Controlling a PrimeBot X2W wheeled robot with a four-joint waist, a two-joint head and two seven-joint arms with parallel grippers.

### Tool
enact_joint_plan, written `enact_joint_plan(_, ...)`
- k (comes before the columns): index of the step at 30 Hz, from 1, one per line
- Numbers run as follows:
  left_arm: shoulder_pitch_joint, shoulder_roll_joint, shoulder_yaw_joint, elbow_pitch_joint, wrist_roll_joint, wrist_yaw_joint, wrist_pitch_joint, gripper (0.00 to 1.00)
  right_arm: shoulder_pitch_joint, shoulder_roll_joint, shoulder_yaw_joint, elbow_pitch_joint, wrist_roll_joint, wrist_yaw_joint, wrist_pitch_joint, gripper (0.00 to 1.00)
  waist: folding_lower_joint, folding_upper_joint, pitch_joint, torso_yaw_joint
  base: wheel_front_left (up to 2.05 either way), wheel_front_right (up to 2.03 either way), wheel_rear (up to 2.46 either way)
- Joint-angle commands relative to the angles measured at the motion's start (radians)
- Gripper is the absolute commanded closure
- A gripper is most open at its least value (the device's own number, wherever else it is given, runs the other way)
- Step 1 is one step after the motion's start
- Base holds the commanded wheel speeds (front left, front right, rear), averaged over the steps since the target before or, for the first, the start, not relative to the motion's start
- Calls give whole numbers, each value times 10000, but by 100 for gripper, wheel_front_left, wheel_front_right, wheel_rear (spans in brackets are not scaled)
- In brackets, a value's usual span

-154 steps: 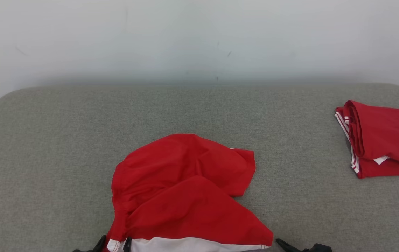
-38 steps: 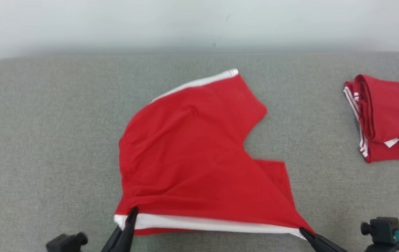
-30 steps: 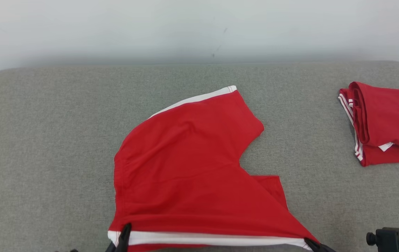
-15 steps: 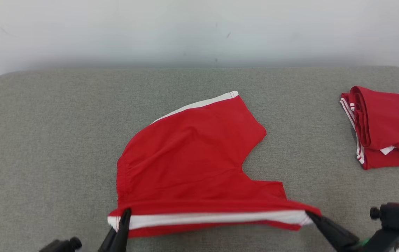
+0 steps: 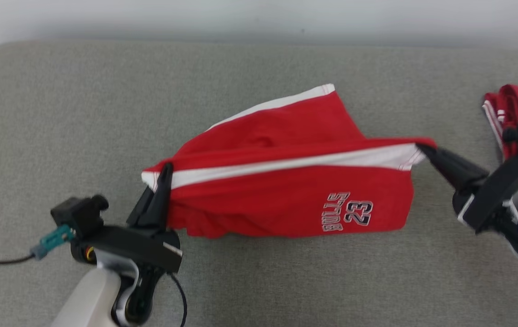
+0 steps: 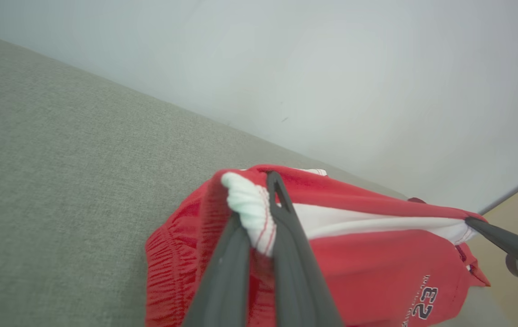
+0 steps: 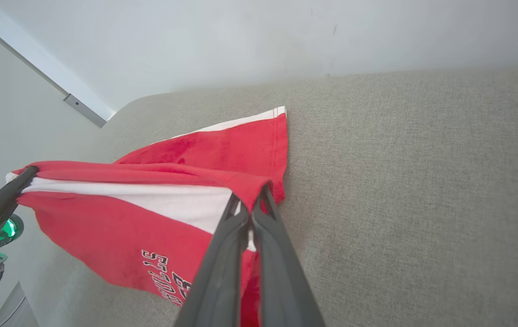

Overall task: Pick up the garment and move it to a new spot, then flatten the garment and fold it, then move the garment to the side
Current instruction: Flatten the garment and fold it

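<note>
Right now the left gripper [image 5: 164, 175] is pinching one end of the white stripe on the red shorts [image 5: 286, 204]. The right gripper [image 5: 422, 149] is pinching the other end, and both are squeezed tight on the cloth. The shorts are hanging stretched between them, with the far leg lying on the grey cushion [image 5: 59, 113]. It looks like the folding is only starting. Finishing the fold and moving the shorts aside are waiting. Another red garment [image 5: 513, 106] is sitting folded at the right edge. A pale wall [image 5: 241, 13] is standing behind the soft cushion.
</note>
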Motion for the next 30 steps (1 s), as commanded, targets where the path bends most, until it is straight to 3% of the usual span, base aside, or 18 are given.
enact_joint_plan(1, -461, -52, 64, 272, 43, 54, -9, 100, -558, 72, 59, 379, -26, -24, 242, 100, -2, -1, 686, 518, 0, 0, 0)
enact_joint_plan(12, -2303, -637, -36, 1420, 299, 130, -143, 100, -3773, 1159, 858, 2929, -427, -24, 1167, 100, -2, -1, 1789, 1211, 0, 0, 0)
enact_joint_plan(27, -2993, -1103, -402, 2068, 374, 13, -375, 100, -5282, 2253, 1884, 5515, -699, -24, 353, 100, -2, -1, 2348, 1668, 0, 0, 0)
enact_joint_plan(28, -2999, -1107, -428, 2148, 389, -2, -398, 100, -5315, 2311, 1950, 5629, -705, -24, 248, 78, -2, -1, 2345, 1660, 0, 0, 0)
enact_joint_plan(29, -3030, -1105, -451, 2199, 409, -19, -396, 76, -5331, 2361, 2019, 5696, -720, -24, 133, 32, -2, -1, 2337, 1650, 0, 0, 0)
enact_joint_plan(30, -3058, -1091, -470, 2255, 456, -32, -412, 44, -5286, 2408, 2100, 5739, -677, -24, 58, 0, -2, -1, 2313, 1628, 0, 0, 0)
